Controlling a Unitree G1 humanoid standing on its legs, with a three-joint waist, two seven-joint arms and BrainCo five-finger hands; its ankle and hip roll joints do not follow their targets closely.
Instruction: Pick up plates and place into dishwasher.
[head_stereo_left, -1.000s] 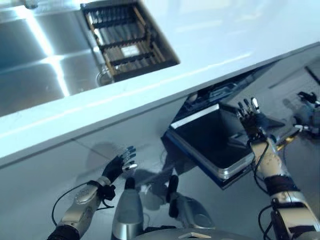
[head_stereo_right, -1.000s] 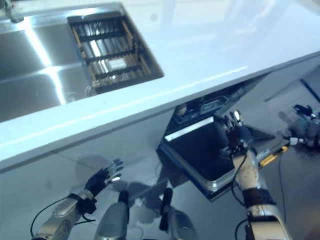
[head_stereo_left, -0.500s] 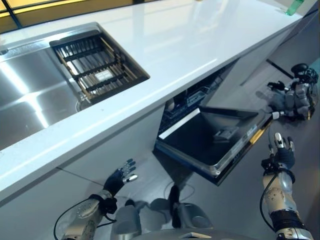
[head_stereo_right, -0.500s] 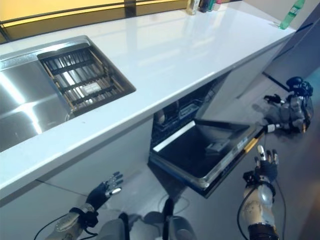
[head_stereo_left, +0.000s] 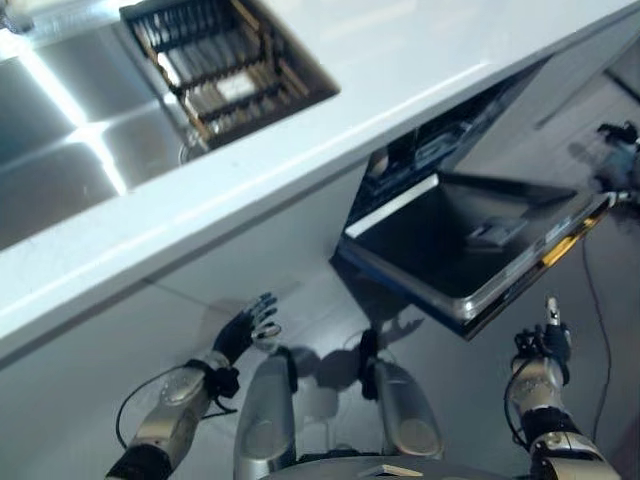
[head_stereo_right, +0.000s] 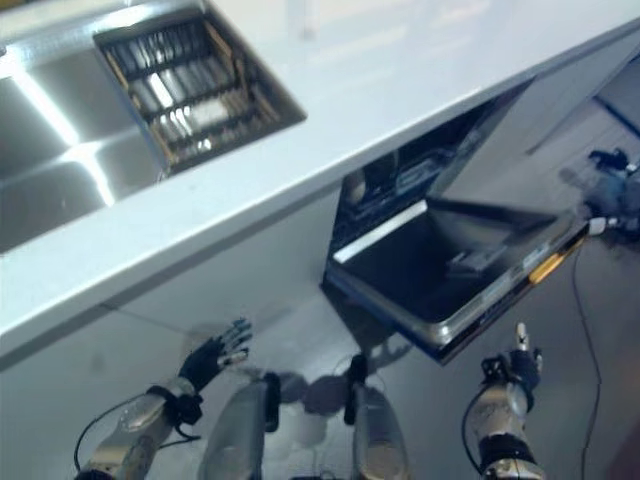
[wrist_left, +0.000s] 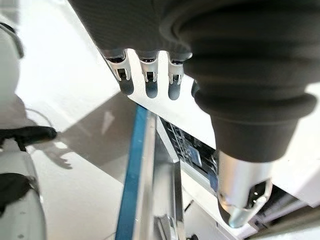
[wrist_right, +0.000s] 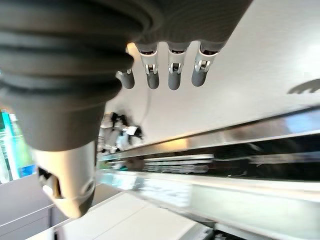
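Below the white tabletop (head_stereo_left: 420, 60) you see both hands held low over the grey floor (head_stereo_left: 470, 380), and both hold nothing. Your left hand (head_stereo_left: 247, 330) has its fingers (wrist_left: 146, 82) spread and relaxed, in front of the plain cabinet front (head_stereo_left: 230, 250). Your right hand (head_stereo_left: 546, 345) has its fingers (wrist_right: 173, 75) straight, and it is just below the outer edge of the dishwasher door (head_stereo_left: 470, 250). This door hangs partly open, up and between the two hands, closer to the right one. Behind the door you can see a little of the dark rack (head_stereo_right: 400, 180) inside the dishwasher. Far above the left hand, the steel sink (head_stereo_left: 70, 140) is set in the tabletop, with a dark slatted drying rack (head_stereo_left: 225, 65) inside it. I see no plates in this rack.
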